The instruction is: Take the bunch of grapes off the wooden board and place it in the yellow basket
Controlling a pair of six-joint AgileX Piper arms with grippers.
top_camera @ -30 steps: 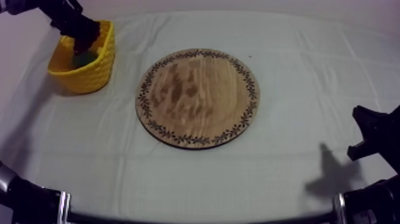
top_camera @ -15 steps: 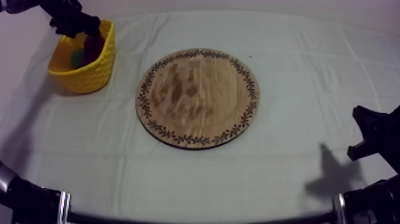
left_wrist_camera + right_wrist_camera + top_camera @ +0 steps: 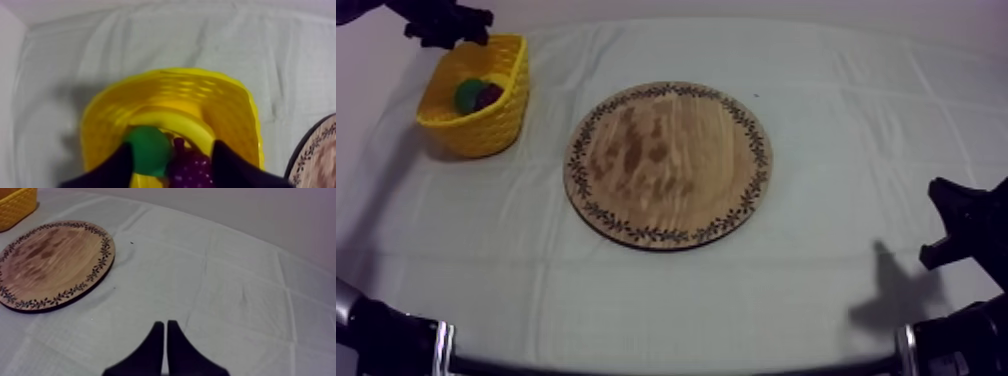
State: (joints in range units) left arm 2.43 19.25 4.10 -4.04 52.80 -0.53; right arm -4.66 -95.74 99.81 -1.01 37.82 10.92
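Note:
The purple bunch of grapes lies inside the yellow basket at the table's far left, touching a round green fruit. My left gripper hovers above the basket's far rim, open and holding nothing. Seen from the left wrist, the grapes and the green fruit rest low in the basket, between and below my spread fingers. The wooden board at mid-table is bare. My right gripper rests at the right edge, and its fingers lie together, shut on nothing.
A pale yellow curved shape lies in the basket behind the fruit; what it is I cannot tell. From the right wrist, the board and a corner of the basket lie ahead across wrinkled cloth.
My left gripper opened, let go of the grapes inside the basket and rose away toward the far left. The grapes now lie uncovered in the basket. The right arm stayed still.

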